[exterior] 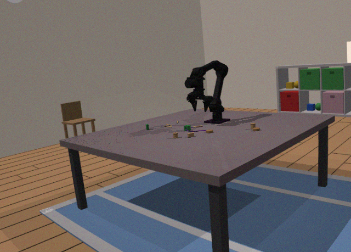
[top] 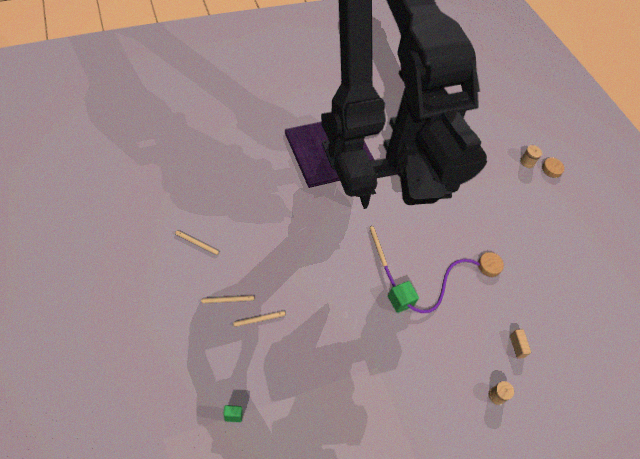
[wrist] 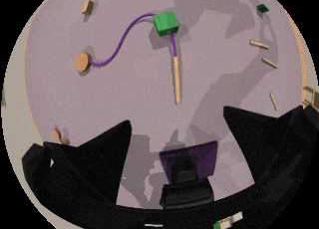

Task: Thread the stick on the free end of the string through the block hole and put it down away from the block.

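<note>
"Where does the purple string (wrist: 119,50) run?"

"From the round wooden button (wrist: 83,62) to the green block (wrist: 165,23), and out the other side to a thin stick (wrist: 176,80) lying on the table (wrist: 145,85)."

"And the gripper (wrist: 178,117)?"

"Wide open (a dark finger at either side), with nothing between its tips. Three loose sticks lie well apart from the string."

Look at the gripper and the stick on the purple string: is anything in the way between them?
Nothing visible stands between the open gripper and the stick. The green block is past the stick's string end, away from the gripper.
</note>
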